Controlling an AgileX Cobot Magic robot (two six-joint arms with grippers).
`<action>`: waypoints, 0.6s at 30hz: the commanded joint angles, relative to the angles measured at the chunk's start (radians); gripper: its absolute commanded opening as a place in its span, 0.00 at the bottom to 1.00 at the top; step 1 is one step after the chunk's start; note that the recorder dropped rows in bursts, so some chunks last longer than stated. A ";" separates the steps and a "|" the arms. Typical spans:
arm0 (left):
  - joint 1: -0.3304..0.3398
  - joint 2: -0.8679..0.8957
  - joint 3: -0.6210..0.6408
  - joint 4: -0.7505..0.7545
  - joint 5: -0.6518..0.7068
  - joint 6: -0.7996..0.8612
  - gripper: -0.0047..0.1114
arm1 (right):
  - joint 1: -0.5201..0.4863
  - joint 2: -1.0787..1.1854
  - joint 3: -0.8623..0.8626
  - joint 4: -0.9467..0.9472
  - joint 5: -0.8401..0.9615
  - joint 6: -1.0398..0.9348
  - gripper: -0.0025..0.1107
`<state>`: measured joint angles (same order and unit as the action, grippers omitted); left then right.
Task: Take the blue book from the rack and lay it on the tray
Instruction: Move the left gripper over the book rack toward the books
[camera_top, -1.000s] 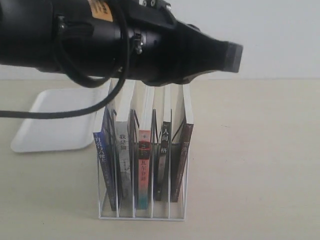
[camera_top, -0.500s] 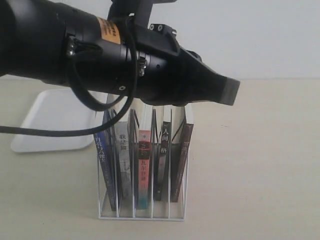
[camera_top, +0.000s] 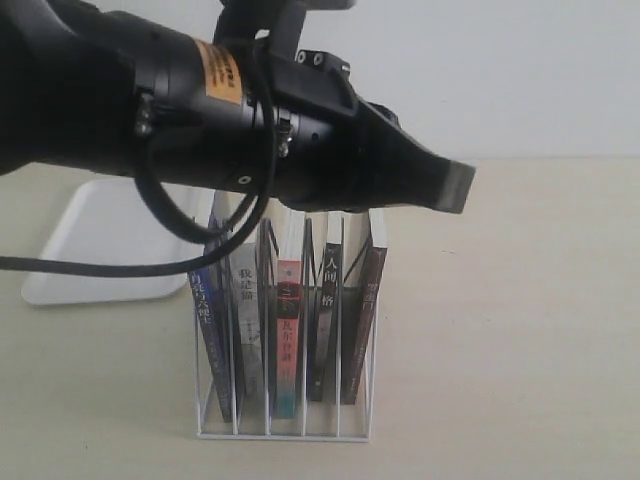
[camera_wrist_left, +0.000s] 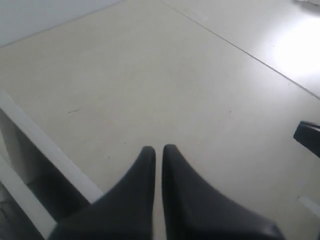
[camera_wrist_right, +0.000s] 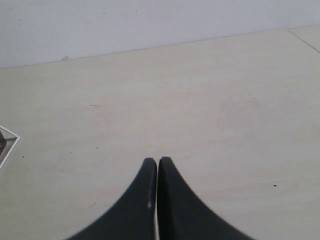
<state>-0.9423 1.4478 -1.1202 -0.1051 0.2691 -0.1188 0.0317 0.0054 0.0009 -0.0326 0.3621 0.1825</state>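
Blocked above rack (camera_top: 285, 436) by left arm (camera_top: 200, 120). Clear over bare counter (camera_top: 520, 330) toward 3 o'clock. Bounded at 10 o'clock by tray (camera_top: 100, 255).

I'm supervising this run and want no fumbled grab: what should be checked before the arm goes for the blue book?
1. Dark blue paperback book standing in end slot of white wire rack: ok.
2. Left end effector open for grasping: not ok, it is shut.
3. Left end effector over the blue book: not ok, tip points past the rack.
4. Flat white plastic tray free: cannot tell, left arm hides part.
5. Right end effector away from rack: ok.
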 joint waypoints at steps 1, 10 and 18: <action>-0.010 0.001 0.010 0.268 -0.105 -0.486 0.08 | -0.002 -0.005 -0.001 -0.002 -0.010 -0.006 0.02; -0.052 0.001 -0.017 0.432 -0.146 -0.706 0.08 | -0.002 -0.005 -0.001 -0.002 -0.010 -0.006 0.02; -0.092 0.079 -0.204 0.322 0.161 -0.436 0.08 | -0.002 -0.005 -0.001 -0.002 -0.010 -0.006 0.02</action>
<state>-1.0162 1.5022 -1.2672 0.2397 0.3604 -0.5947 0.0317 0.0054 0.0009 -0.0326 0.3621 0.1825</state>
